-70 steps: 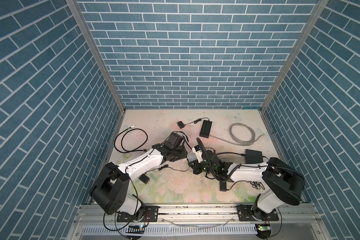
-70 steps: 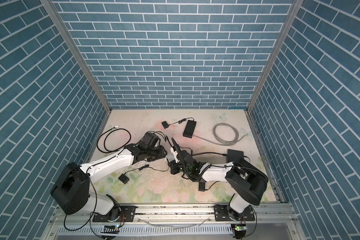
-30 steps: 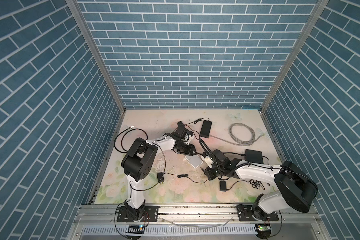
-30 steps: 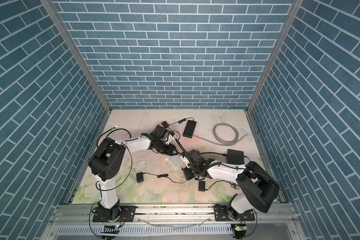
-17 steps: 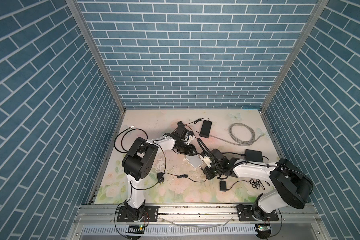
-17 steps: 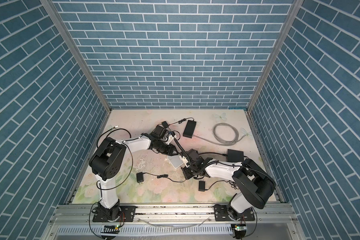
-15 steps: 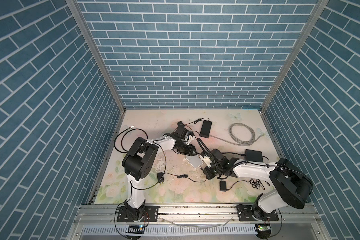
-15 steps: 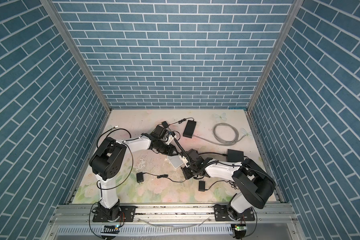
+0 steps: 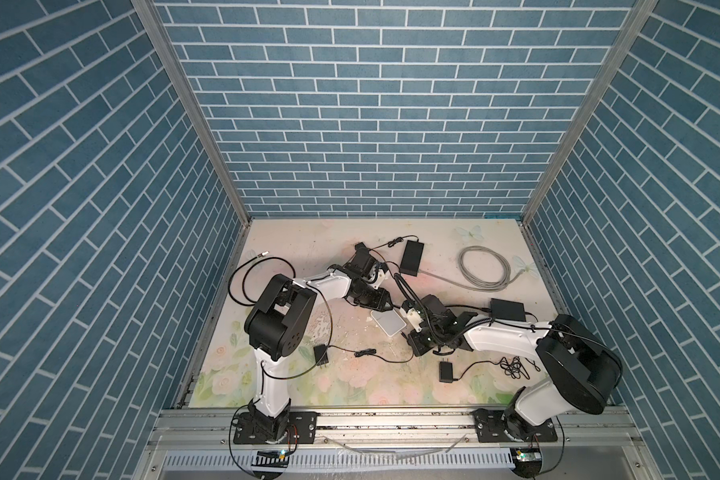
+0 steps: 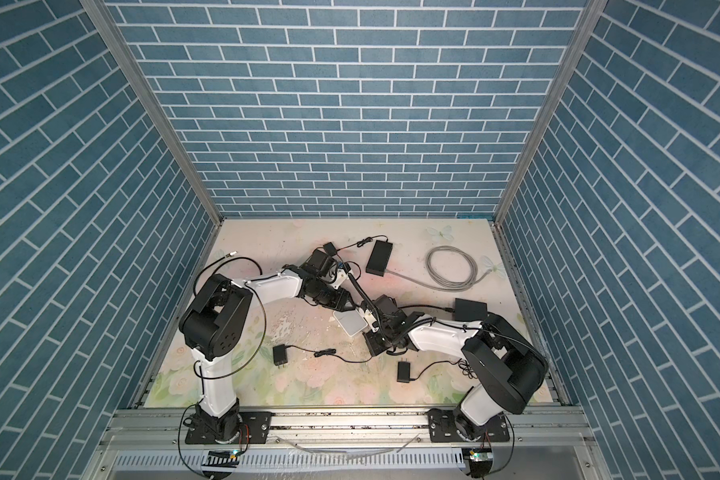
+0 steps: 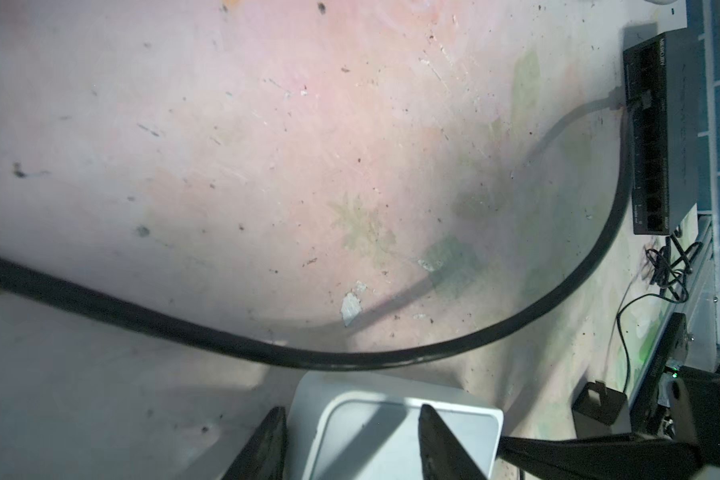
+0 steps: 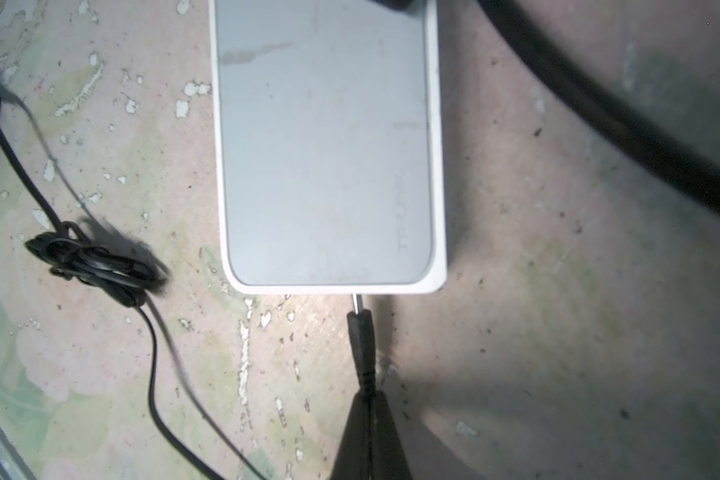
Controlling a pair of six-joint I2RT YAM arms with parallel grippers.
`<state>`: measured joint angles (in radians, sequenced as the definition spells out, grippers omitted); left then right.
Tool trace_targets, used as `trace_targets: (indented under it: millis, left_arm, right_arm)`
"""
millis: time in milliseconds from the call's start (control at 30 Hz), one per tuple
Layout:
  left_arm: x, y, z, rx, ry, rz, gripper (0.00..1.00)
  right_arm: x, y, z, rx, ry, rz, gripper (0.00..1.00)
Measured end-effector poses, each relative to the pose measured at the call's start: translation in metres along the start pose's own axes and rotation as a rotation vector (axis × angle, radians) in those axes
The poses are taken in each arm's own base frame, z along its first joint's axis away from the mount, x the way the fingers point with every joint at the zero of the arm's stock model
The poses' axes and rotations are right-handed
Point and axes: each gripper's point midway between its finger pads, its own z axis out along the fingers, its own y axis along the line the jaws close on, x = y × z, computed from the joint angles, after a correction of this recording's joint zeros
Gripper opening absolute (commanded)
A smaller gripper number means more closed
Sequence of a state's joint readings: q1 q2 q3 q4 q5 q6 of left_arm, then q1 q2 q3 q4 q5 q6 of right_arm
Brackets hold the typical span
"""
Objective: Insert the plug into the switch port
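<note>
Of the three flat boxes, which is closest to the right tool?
The white switch: the right tool holds the plug at its edge. The black switch and the far black box lie farther off.

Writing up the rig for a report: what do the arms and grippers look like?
The left arm and right arm: white shells, bulky black joints, thin black cables looping alongside. The left gripper and right gripper: dark, tapered wedge fingers.

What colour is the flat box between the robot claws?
White rim, pale grey top; the switch shows best in the right wrist view.
</note>
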<state>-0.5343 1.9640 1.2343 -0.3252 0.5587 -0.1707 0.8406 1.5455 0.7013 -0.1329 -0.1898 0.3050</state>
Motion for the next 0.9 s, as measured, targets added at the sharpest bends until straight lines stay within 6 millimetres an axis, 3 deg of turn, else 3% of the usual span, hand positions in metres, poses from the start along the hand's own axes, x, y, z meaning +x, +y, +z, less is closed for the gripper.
trace_targets:
  millis: [900]
  left_arm:
    - [-0.0029,0.0025,-0.0014,-0.001,-0.011,-0.053,0.52]
  right_arm:
    - [0.0003,0.0079,0.0017,-0.042,0.047,-0.018,0.0]
